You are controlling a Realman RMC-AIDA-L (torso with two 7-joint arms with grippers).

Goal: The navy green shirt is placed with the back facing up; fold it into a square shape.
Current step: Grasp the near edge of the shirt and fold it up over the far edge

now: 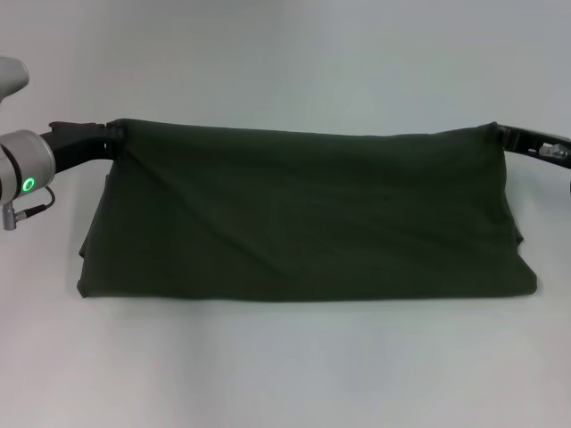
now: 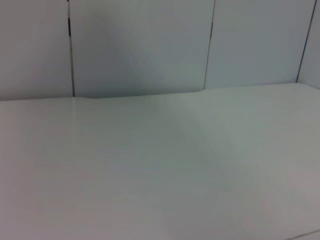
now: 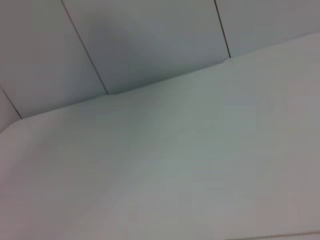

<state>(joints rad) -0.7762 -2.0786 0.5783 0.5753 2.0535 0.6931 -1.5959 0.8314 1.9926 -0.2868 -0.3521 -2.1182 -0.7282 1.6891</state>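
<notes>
Above the white table, both black grippers, left and right, pinching the big soft dark-green shirt up by two corners for folding over.

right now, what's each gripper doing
Left gripper: shut on the shirt, at its far left corner.
Right gripper: shut on the shirt, at its far right corner.

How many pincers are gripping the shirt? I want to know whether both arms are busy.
2. The left pincer is at the navy green shirt's upper left corner, the right pincer at its upper right; both corners look pinched.
</notes>
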